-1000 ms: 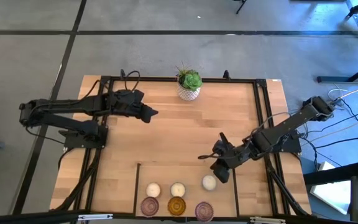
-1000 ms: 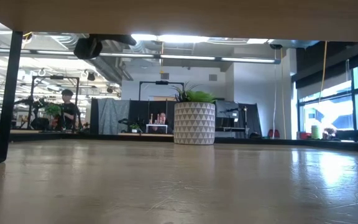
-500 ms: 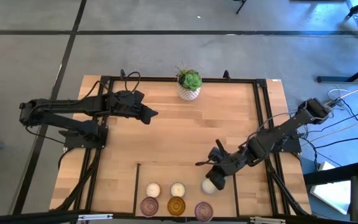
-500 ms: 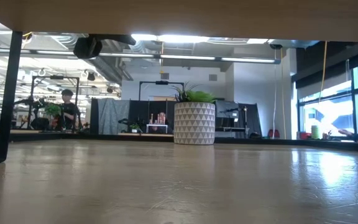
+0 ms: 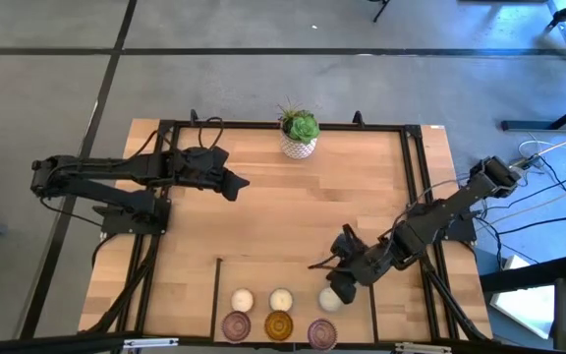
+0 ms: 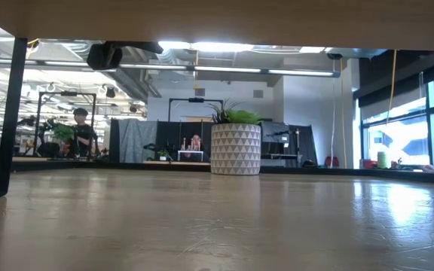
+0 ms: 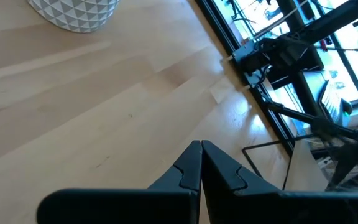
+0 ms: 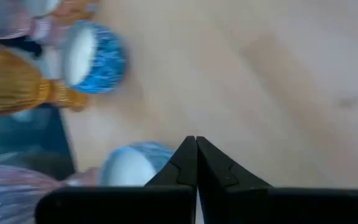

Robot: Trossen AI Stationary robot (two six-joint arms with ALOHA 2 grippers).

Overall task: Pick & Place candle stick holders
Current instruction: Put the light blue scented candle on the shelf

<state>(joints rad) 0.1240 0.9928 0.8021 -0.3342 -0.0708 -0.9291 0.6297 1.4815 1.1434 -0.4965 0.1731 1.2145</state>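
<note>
Six small round candle stick holders

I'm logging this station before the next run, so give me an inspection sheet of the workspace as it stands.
Surface: wooden table, black frame around it.
Job's things: six candle stick holders at the near edge; three cream-white, two purplish-pink, one amber.
Clutter: potted plant at the far edge.
Grippers: right gripper shut, at the rightmost cream holder; left gripper shut, waiting over the far left.
Cables: bundle right of the table.
Surroundings: a person in the room behind.
</note>
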